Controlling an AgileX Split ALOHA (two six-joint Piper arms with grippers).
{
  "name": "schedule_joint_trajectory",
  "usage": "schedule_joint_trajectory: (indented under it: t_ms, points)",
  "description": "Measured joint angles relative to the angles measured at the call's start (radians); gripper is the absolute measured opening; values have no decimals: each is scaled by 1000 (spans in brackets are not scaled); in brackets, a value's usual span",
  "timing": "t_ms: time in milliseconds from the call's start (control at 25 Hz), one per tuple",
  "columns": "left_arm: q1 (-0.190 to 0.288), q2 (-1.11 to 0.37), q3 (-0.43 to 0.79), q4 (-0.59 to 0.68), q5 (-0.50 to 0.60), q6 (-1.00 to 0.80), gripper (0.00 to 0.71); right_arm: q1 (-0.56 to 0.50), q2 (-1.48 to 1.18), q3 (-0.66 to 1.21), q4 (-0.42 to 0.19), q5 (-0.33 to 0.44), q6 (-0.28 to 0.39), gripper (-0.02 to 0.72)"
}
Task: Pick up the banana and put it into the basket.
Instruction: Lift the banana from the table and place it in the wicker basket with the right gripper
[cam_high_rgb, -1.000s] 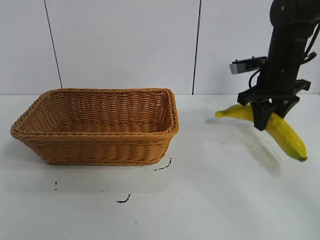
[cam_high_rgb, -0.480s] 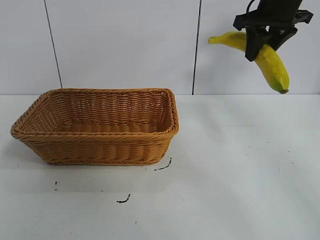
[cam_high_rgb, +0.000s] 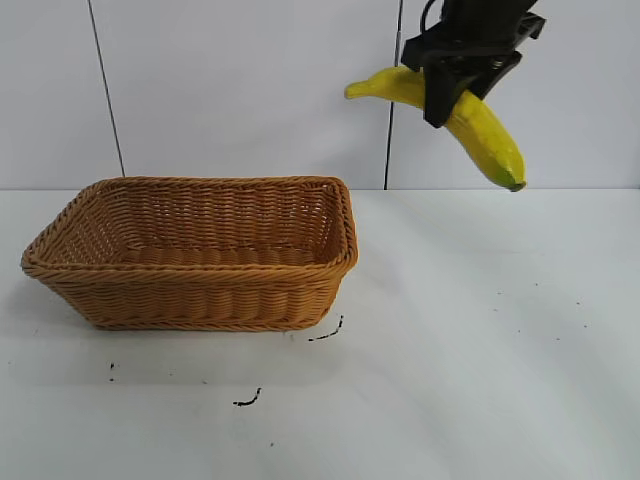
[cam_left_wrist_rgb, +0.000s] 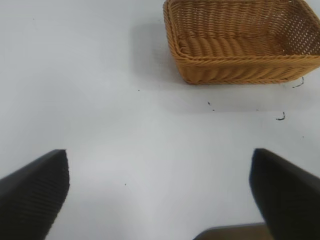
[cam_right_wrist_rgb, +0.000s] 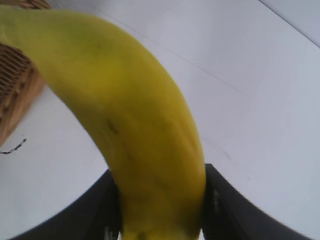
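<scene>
**Aloft: one banana, one basket**

Nearest, one rectangular light-brown wicker basket (cam_high_rgb: 192, 250) on the white table (cam_high_rgb: 480, 350). Beyond, right gripper (cam_high_rgb: 452, 90) clamps one curved yellow banana (cam_high_rgb: 485, 135) midway, high, right of basket. Left gripper (cam_left_wrist_rgb: 160, 200) spread wide, holding nothing.

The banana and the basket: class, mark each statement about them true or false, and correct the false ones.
1. The right pincer is shut on the banana. True.
2. The banana lies inside the basket. False: it hangs in the air, up and to the right of the basket.
3. The basket holds nothing. True.
4. The left pincer grips the basket's rim. False: it is open over the bare table, apart from the basket.
5. The banana's dark tip points upward. False: it slopes downward.
</scene>
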Motion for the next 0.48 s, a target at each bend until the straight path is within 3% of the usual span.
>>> schedule_joint_trajectory:
  t_ms: [320, 480]
  points:
    - [0, 0, 0, 0, 0, 0, 695, 186, 5, 0, -29, -249, -137, 320]
    - [0, 0, 0, 0, 0, 0, 695, 231, 46, 0, -70, -298, -149, 320]
